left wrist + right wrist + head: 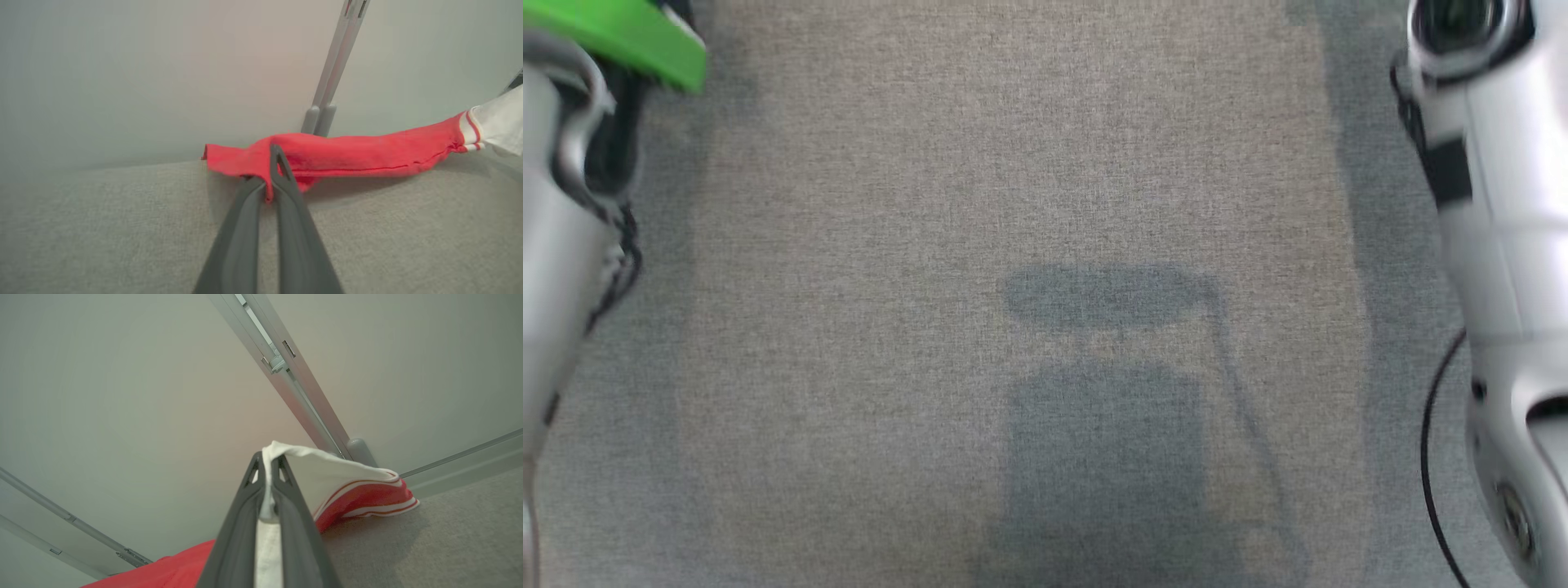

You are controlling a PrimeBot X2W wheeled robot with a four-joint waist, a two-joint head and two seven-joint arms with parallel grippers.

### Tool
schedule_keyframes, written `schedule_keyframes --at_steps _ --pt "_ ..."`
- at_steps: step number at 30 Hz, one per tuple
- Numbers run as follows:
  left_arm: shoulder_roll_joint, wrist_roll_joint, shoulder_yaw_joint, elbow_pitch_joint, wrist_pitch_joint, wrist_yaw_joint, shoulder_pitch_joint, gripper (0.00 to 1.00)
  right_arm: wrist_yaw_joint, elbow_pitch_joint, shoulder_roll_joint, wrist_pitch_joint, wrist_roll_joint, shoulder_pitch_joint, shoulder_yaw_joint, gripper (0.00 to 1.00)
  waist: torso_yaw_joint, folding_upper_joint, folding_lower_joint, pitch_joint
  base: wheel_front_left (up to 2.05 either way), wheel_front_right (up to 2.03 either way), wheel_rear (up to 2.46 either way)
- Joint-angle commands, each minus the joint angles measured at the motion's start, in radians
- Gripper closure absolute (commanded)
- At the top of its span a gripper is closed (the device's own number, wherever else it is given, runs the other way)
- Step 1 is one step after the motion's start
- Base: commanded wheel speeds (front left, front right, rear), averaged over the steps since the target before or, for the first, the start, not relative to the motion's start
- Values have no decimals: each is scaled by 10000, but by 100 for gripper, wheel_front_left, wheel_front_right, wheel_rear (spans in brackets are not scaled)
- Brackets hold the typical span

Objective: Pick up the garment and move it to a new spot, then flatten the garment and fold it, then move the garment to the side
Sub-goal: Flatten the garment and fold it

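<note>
The garment (359, 153) is red cloth with a white part edged in red stripes. In the left wrist view it stretches as a long band just above the grey fabric surface (122, 228), its white end off to the right. My left gripper (271, 179) is shut on the garment's red edge. Seen from the right wrist, my right gripper (267, 477) is shut on the white part of the garment (327, 473), with red cloth showing below it at lower left. The head view has both pale forearms at its side edges.
A grey fabric surface (1013, 245) spans the head view, with my own shadow on it. A green object (629, 37) sits at the upper left corner. A pale wall with metal rails (286, 375) stands behind the surface's far edge.
</note>
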Motion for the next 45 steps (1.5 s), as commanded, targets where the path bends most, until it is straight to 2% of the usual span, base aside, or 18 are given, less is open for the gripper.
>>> schedule_keyframes --at_steps 1,3,8,9,11,16,17,19,24,29,34,39,45 --pt "143 -101 -208 -228 -73 18 563 100 3 -569 -359 92 154 997 186 100 79 70 0 -391 0 0 0" --pt "204 -198 -348 -558 -109 18 1123 100 5 -1414 -699 235 554 2202 162 100 178 70 0 -658 0 0 0" --pt "171 70 67 -1713 -102 17 3028 100 3 -3216 -1360 572 1187 5330 -200 100 392 70 0 -1676 0 0 0" --pt "84 434 60 -2244 -97 17 3786 100 3 -3920 -1721 910 1240 6733 -361 100 565 70 0 -2149 0 0 0" --pt "77 573 168 -2630 -98 19 4755 100 3 -4537 -1866 1237 1333 8055 -592 100 627 70 0 -2578 0 0 0" --pt "68 597 753 -3464 -98 68 7365 100 3 -5784 -1854 1933 1450 10740 -1059 100 425 70 0 -3411 0 0 0" --pt "68 597 753 -3464 -98 68 7365 100 3 -5784 -1854 1933 1450 10740 -1059 100 425 70 0 -3411 0 0 0" --pt "28 778 887 -3775 -98 119 8414 100 2 -6112 -1763 2130 1564 11659 -1261 100 407 70 0 -3689 0 0 0" --pt "-377 1058 1450 -4542 -99 479 10912 100 2 -6782 -1720 2510 1779 13955 -1549 100 399 70 0 -4201 0 0 0" --pt "-1031 1146 2040 -5272 -99 778 12836 100 2 -7448 -1565 2825 2249 16236 -1811 100 532 70 0 -4338 0 0 0" --pt "-1221 1258 1980 -6223 -11 881 13628 100 3 -8356 -1653 2903 2648 17014 -2146 100 524 70 0 -3921 0 0 0" --pt "-969 1134 2099 -6976 512 1094 13319 100 3 -9200 -1627 3123 3113 15899 -2339 100 343 70 0 -3511 0 0 0" --pt "-254 487 2607 -8649 1921 1513 12925 100 3 -9668 -1627 3818 3225 14212 -2537 100 173 70 0 -3152 0 0 0"
